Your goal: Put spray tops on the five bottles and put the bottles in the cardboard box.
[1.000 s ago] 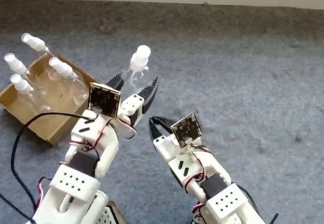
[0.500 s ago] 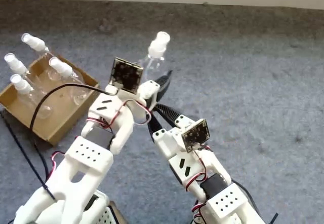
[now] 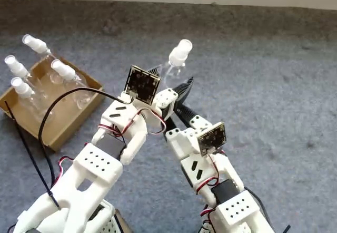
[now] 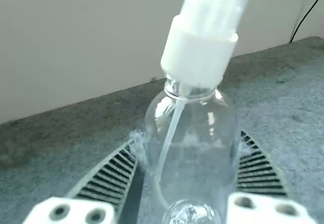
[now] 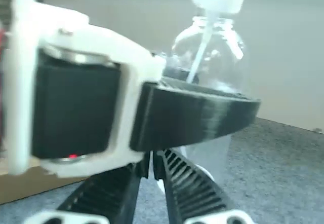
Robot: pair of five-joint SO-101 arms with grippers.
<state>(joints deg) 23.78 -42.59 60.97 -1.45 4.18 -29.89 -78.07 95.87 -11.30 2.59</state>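
We see the clear bottle (image 3: 169, 74), white spray top (image 3: 181, 51) fitted. It is tilted above the middle of the grey carpet (image 3: 274, 96) and pinched at its body between the left gripper's (image 3: 169, 80) fingers (image 4: 109, 176). Close beside it, the right gripper (image 5: 153, 165) has its fingers pressed together on nothing. Four more topped bottles (image 3: 73, 85) lie in the cardboard box (image 3: 63, 130) by the carpet's left edge.

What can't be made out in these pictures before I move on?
Left wrist view: upper end of the spray top, cut off by the frame edge.
High view: base of the bottle, hidden by the left tool.
Right wrist view: the bottle's lower body, mostly behind the left tool.
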